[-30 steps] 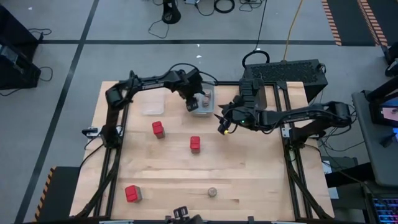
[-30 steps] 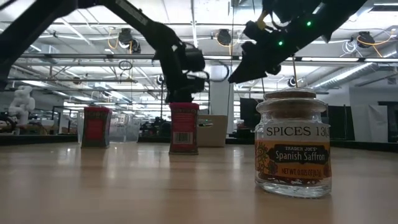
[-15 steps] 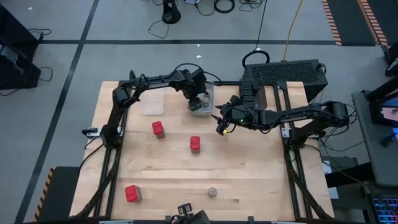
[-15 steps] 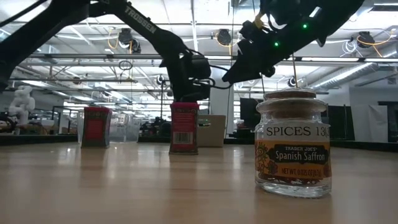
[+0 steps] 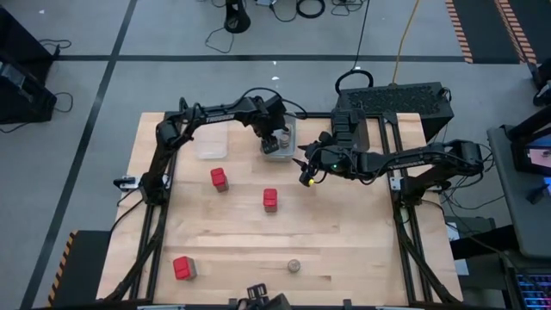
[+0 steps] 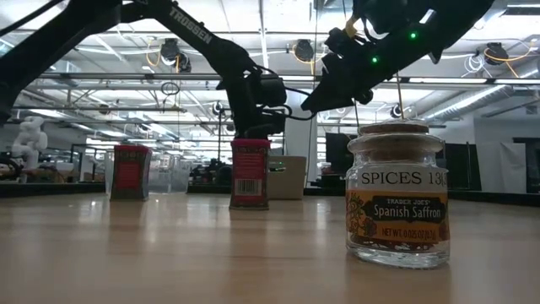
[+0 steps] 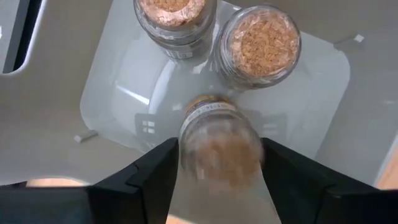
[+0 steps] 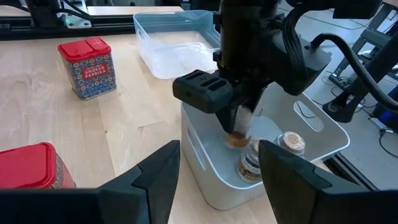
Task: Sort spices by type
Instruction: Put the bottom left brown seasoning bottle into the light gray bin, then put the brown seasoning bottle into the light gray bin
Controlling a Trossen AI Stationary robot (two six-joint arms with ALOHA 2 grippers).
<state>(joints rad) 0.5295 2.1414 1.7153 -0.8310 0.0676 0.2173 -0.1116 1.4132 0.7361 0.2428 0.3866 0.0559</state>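
Note:
My left gripper hangs over a clear bin at the table's far middle, opening around a small round jar. Two jars with brownish tops stand on the bin's floor. My right gripper hovers open just right of that bin, touching nothing. Three red boxy tins stand on the table: one mid-left, one in the centre, one near-left. A lone jar, labelled Spanish Saffron, stands near the table's near edge. My left gripper is letting go of the jar's round side wall between its two fingers, coming from above and pointing down. The jar is below the fingers inside the bin's opening. I cannot tell whether its lower end touches the bin floor.
A second clear bin sits left of the first at the far side. A black box stands at the far right corner. Open wood lies between the red tins and the near edge.
My left gripper, carrying the jar, moved a little toward the table's right over the bin, then loosened its hold. My right gripper shifted slightly toward the bin.

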